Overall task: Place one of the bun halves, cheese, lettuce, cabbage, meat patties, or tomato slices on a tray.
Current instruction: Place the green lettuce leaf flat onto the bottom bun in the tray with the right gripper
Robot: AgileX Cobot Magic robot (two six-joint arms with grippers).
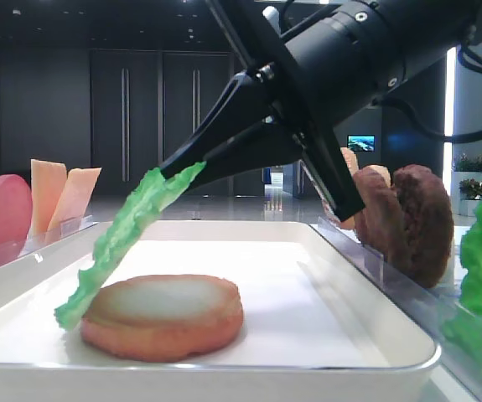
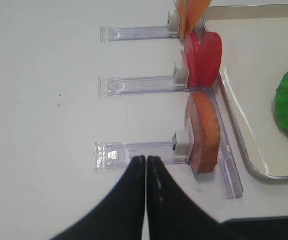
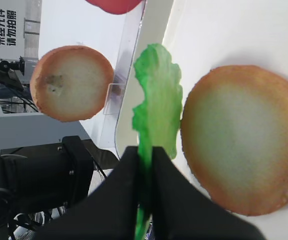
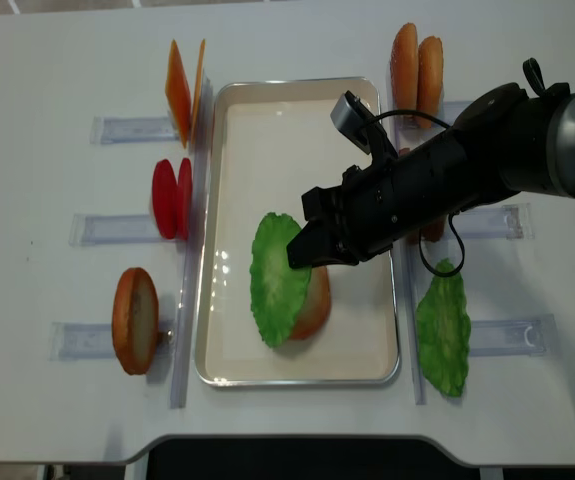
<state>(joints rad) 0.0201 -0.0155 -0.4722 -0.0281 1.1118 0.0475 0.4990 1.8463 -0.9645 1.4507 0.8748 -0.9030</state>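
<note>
My right gripper [image 4: 304,255] is shut on the edge of a frilly green lettuce leaf [image 4: 277,277], and its black fingers [image 3: 128,170] pinch the leaf [image 3: 156,107]. The leaf [image 1: 127,230] hangs tilted over the white tray [image 4: 297,83], its lower end down by the left edge of a bun half [image 1: 163,316] that lies flat in the tray [image 1: 308,285]. I cannot tell whether the leaf touches the bun. My left gripper [image 2: 146,161] is shut and empty over the table, beside an upright bun half [image 2: 204,132].
Clear holders line both sides of the tray. On the left stand cheese [image 4: 182,80], tomato slices [image 4: 172,198] and a bun half [image 4: 135,320]. On the right are two buns [image 4: 417,60], meat patties [image 1: 417,222] and another lettuce leaf [image 4: 442,335].
</note>
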